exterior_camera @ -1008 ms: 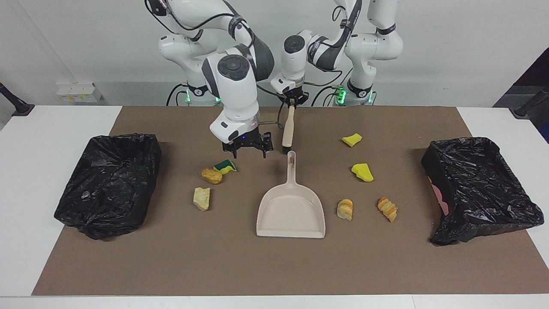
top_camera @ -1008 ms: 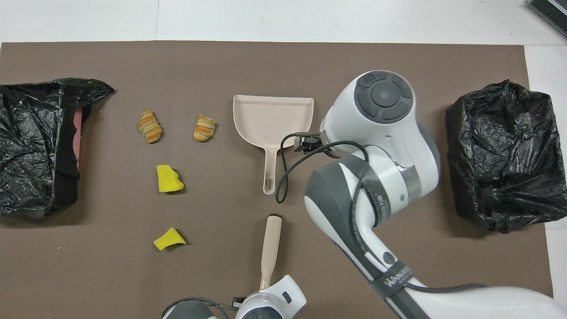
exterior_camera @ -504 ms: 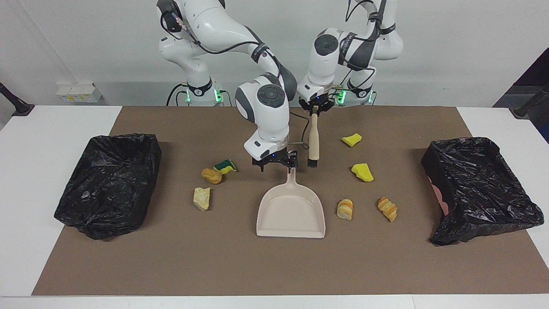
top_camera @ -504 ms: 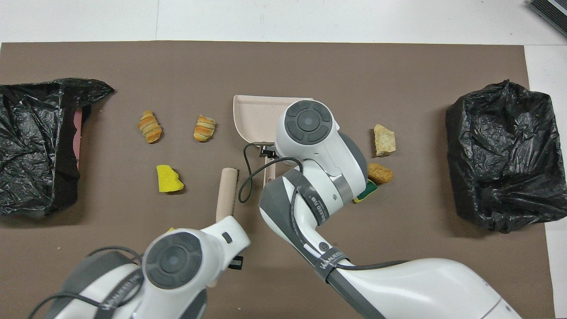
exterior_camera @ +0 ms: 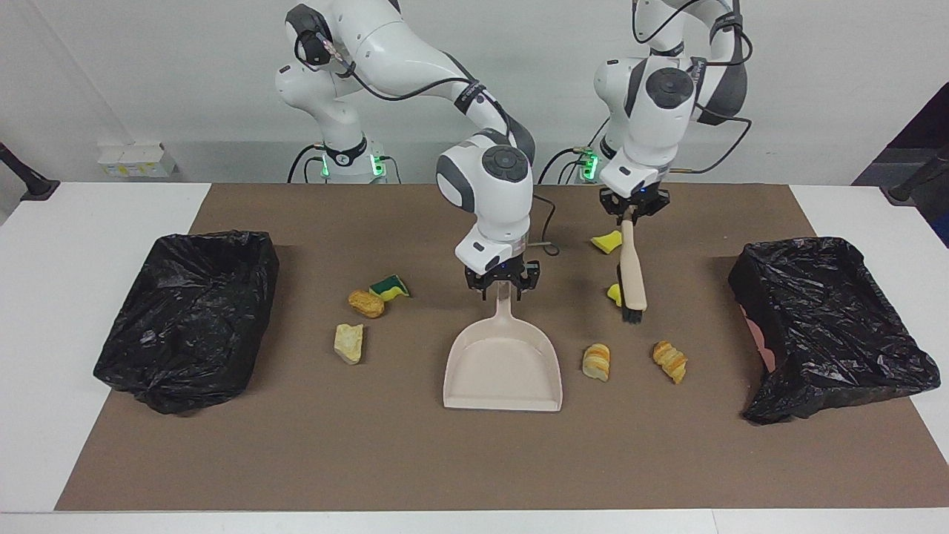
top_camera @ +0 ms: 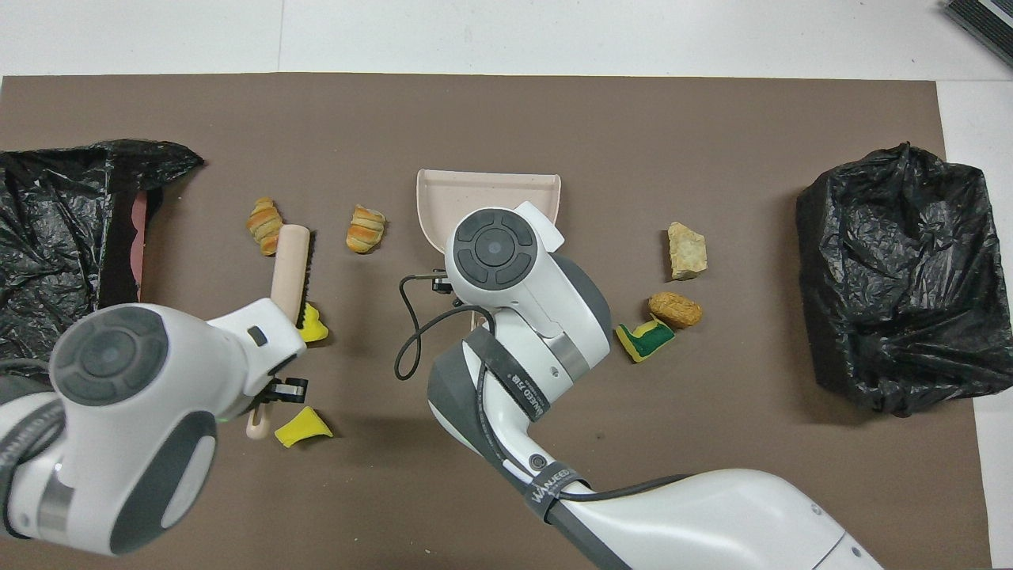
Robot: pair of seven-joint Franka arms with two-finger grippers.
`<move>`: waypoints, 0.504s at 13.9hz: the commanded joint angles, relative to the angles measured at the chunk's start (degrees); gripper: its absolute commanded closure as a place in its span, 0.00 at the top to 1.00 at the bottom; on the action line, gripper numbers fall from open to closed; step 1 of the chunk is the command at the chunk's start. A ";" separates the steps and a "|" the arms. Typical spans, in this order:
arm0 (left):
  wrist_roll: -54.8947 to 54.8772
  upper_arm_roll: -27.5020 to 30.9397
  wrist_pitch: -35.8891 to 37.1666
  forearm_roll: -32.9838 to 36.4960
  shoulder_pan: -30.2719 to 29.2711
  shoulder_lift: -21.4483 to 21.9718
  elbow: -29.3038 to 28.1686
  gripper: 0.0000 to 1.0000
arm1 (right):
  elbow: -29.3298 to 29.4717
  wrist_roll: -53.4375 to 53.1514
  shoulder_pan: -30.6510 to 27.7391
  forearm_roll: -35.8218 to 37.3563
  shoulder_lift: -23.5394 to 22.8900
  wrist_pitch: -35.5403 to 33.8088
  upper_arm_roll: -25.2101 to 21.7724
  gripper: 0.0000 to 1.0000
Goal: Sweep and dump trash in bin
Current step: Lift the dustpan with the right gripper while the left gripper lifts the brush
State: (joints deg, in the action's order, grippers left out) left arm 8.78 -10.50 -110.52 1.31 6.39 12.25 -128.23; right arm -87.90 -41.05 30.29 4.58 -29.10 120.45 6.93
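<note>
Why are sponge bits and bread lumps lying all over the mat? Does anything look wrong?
Nothing looks damaged. Seven scraps lie scattered on the brown mat either side of the dustpan, none yet in it. One oddity: the bin at the left arm's end has its black liner sagging, showing pink underneath.

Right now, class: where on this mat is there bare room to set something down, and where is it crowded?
Bare: the mat strip farther from the robots than the dustpan, running between both black bags. Crowded: around the brush, amid yellow sponge pieces and bread lumps.
</note>
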 commanded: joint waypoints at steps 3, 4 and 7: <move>-10.51 9.96 -3.02 2.99 0.20 -7.67 8.00 0.00 | -1.22 -1.93 1.78 1.92 -0.17 1.19 0.01 0.49; -11.49 11.11 -4.25 3.95 0.20 -8.81 8.35 0.00 | -1.92 -2.01 2.05 2.01 -0.08 1.10 -0.07 0.44; -11.50 11.65 -4.61 6.59 0.11 -13.91 12.38 0.00 | -1.57 -1.31 2.06 6.13 0.01 -1.27 0.01 0.00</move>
State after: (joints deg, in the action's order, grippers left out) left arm -2.41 1.18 -114.94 6.09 6.29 2.23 -119.83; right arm -89.14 -41.12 32.40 7.72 -29.23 119.88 6.92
